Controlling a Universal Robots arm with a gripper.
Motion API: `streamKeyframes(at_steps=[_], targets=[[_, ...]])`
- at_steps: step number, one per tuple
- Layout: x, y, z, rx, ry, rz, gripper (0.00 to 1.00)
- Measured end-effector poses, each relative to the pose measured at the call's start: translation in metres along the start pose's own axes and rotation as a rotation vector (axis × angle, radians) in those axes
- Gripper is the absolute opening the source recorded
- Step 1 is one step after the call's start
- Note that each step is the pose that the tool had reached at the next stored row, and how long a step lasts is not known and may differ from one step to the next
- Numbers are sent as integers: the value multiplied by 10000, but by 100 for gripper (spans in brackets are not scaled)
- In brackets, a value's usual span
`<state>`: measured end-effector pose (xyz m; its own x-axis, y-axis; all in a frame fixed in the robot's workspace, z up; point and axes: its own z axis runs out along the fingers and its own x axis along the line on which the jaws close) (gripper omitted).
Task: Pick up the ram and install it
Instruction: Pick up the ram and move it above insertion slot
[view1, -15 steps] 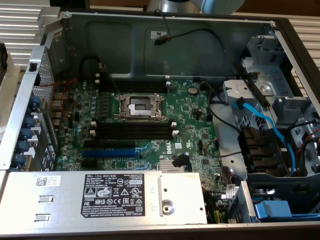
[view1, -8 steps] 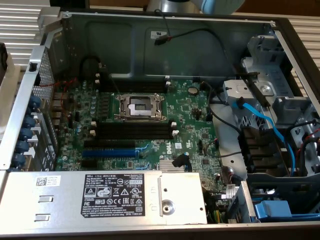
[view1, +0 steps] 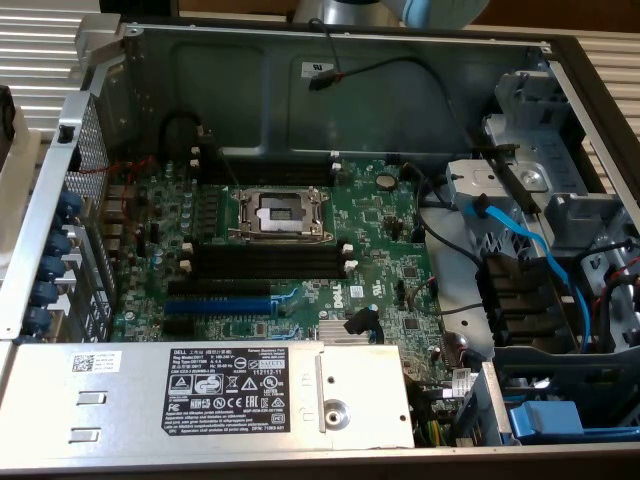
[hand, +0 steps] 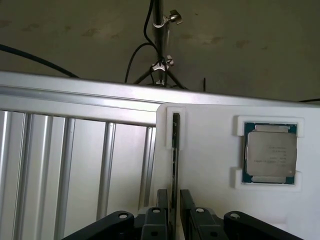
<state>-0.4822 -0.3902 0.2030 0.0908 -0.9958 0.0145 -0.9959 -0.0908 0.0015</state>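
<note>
Two dark jaws stand open in the wrist view, one on each side of the ram (hand: 175, 150), close to its faces; whether either one touches it I cannot tell. The ram stands on its long edge in a narrow slot cut into a white foam tray (hand: 210, 210), and its far end reaches beyond the jaws into a wider notch at the end of the slot. It has not been lifted out. A processor chip (hand: 271, 155) with a silver lid and a green border lies flat in a square recess of the same tray, well apart from the ram. The tray rests on a ribbed aluminium surface (hand: 75, 165). Beyond the edge of that surface a metal stand (hand: 159, 45) with black cables rises from a dull floor (hand: 250, 45).

The exterior view looks down into an open computer case (view1: 330, 90). A green motherboard (view1: 390, 230) lies in it, with a processor socket (view1: 280, 212) near its middle. Long black memory slots (view1: 268, 262) with white end clips run just below the socket, and a blue expansion slot (view1: 218, 306) lies below them. A grey power supply (view1: 240, 392) with a black label sits along the near edge. A blue cable (view1: 520, 250) crosses the drive bay on the exterior view's right.
</note>
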Motion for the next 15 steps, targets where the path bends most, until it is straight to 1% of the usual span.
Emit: streamKeyframes(at_steps=[6, 10, 15], targets=[[-2, 0, 11, -3, -2, 0, 25], [-2, 0, 13, -10, -29, 1, 25], [1, 0, 12, -11, -34, 0, 25]])
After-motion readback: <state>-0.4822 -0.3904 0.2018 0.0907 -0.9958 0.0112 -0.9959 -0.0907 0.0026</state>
